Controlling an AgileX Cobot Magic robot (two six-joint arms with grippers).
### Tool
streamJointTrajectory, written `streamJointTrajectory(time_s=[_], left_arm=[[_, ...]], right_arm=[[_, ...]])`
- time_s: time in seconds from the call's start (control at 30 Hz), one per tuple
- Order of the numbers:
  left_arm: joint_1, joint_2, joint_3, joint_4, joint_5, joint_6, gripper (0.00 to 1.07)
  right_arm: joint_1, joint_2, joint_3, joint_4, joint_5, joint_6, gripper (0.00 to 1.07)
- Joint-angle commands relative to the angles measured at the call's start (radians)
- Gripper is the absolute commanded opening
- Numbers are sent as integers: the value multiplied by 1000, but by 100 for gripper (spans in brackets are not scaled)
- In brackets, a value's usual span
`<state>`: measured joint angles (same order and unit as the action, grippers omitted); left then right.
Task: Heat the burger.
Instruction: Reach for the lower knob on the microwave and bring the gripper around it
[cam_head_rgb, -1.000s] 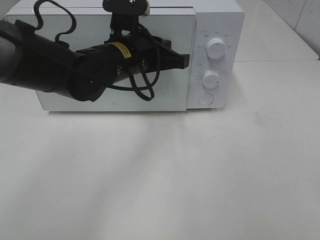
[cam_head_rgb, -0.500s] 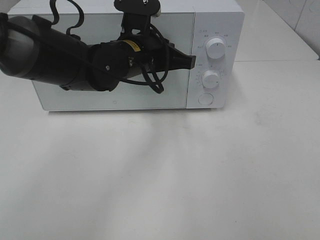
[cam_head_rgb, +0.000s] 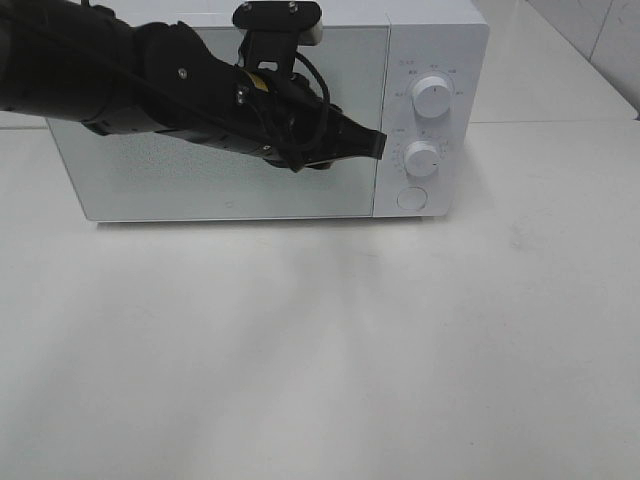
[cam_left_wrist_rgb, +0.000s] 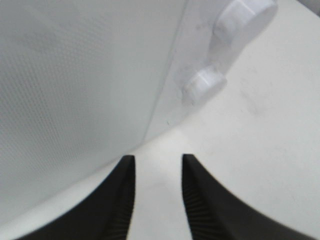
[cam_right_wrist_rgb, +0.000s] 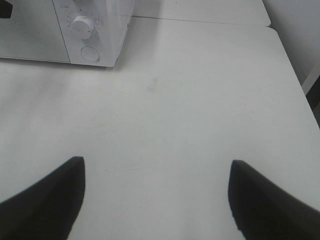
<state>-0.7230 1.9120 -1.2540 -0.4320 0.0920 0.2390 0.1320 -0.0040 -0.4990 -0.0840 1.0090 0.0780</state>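
The left gripper (cam_left_wrist_rgb: 158, 162) has its two dark, ribbed fingers (cam_left_wrist_rgb: 122, 200) a narrow gap apart, with nothing between them but bare white table (cam_head_rgb: 320, 350). It reaches across the front of a white microwave (cam_head_rgb: 200, 185). In the exterior high view its tip lies over the right edge of the closed door (cam_head_rgb: 150, 180), where the door meets the control panel. Just ahead of the tips is the lower dial (cam_head_rgb: 422, 157). The upper dial (cam_head_rgb: 432, 96) is ahead and higher, and the round button (cam_head_rgb: 411, 198) is ahead and lower, near the microwave's base. Fine grey markings ring both dials, and a tiny mark sits low on the door well behind the tips, but all of this writing is too small to read. On the arm behind the jaws there is a yellow label (cam_head_rgb: 260, 85) with dark print that cannot be made out, and black cable (cam_head_rgb: 315, 100) loops beside it. The right gripper (cam_right_wrist_rgb: 156, 162) has its fingers spread wide, also with nothing between them, only the table surface. The microwave's panel stands well ahead of these jaws and off to one side, and its dial markings are just as illegible from there. The burger appears in none of the views. The door is shut and its pale, dotted front hides what is behind it, so I cannot tell where the burger is. No brand name is legible anywhere on the microwave or the arms.
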Motion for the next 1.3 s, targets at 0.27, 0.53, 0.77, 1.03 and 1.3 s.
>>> streamJointTrajectory(time_s=[0.27, 0.53, 0.77, 1.03, 1.3], left_arm=[[-6, -99, -8, 15, 462, 0, 100], [-6, -184, -8, 88, 699, -14, 100], [18, -264, -3, 252, 888, -160, 100], [139, -387, 113, 255, 921, -179, 100], [335, -564, 266, 241, 935, -173, 100]], right_arm=[[-5, -26, 1, 0, -14, -13, 76], [-5, -26, 1, 0, -14, -13, 76], [-5, -26, 1, 0, -14, -13, 76], [-5, -26, 1, 0, -14, -13, 76], [-5, -26, 1, 0, -14, -13, 76]])
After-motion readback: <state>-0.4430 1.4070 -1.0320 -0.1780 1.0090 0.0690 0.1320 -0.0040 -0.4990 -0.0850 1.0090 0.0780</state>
